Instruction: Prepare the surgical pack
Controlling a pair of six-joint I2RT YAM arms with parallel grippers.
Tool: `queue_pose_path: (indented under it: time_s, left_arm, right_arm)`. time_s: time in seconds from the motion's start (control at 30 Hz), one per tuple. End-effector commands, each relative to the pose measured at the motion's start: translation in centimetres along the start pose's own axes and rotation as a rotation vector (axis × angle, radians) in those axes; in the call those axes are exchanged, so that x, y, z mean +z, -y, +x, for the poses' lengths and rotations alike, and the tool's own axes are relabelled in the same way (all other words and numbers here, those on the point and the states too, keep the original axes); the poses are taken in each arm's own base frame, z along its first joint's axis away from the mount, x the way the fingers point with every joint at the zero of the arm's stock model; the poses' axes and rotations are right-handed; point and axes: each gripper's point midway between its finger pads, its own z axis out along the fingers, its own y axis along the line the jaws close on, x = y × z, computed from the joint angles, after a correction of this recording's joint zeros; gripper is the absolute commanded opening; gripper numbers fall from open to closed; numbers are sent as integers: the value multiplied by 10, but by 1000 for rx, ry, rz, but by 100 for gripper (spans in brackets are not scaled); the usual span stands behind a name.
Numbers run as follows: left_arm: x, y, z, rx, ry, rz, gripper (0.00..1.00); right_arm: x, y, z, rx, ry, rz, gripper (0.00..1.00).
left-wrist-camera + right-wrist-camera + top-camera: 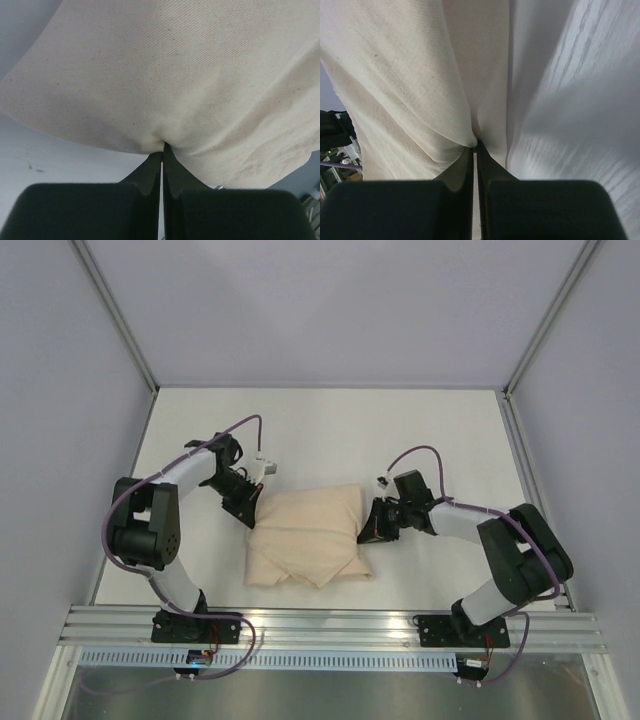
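Observation:
The tan cloth sheet [308,537] lies folded into a bundle in the middle of the white table. My left gripper [254,514] is at its upper left corner and is shut on the cloth [190,80]; the jaws pinch the fabric at their tips [163,145]. My right gripper [366,530] is at the bundle's right edge and is shut on the cloth [415,85], pinching a fold at the tips [476,143]. The steel tray, clamps, tweezers, packets and gauze pads are hidden or out of view.
The white table [330,430] is bounded by grey walls with metal frame posts at the back corners [150,385]. An aluminium rail [330,625] runs along the near edge where both arm bases are bolted.

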Motion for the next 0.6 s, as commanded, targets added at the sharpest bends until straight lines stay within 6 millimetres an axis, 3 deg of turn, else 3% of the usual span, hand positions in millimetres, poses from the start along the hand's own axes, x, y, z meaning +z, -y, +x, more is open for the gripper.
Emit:
queue_pose_path:
  time_s: [0.0, 0.07, 0.13, 0.17, 0.27, 0.3, 0.37, 0.4, 0.43, 0.47, 0.5, 0.57]
  left_arm:
    - [-5, -37, -44, 43, 83, -142, 0]
    - [-6, -51, -53, 46, 76, -189, 0]
    - [-16, -61, -72, 60, 97, -233, 0]
    - [-20, -65, -83, 64, 105, -238, 0]
    - [-31, -76, -106, 95, 127, -271, 0]
    - [-35, -81, -112, 112, 131, -289, 0]
    - [-43, -85, -118, 120, 136, -294, 6]
    - [-51, -83, -123, 125, 148, -292, 14]
    - [-55, -80, -124, 131, 161, -284, 31]
    - [-63, -75, -121, 134, 174, -287, 38]
    - [-68, -71, -118, 141, 183, -292, 43]
    - [-82, -55, -106, 153, 196, -298, 54]
  right_arm:
    - [13, 14, -53, -4, 124, 48, 0]
    - [13, 4, -90, -20, 184, 45, 0]
    - [18, 7, -114, -11, 198, 62, 0]
    - [14, -9, -139, -32, 228, 45, 0]
    - [19, -10, -160, -75, 212, 85, 0]
    - [14, -19, -181, -105, 247, 93, 0]
    - [16, -12, -187, -122, 222, 133, 0]
    - [12, -13, -192, -120, 225, 137, 9]
    - [9, -14, -195, -124, 228, 141, 18]
    - [-3, -19, -195, -133, 245, 148, 25]
    - [-10, -16, -194, -135, 267, 184, 39]
    - [-24, -9, -177, -115, 268, 240, 51]
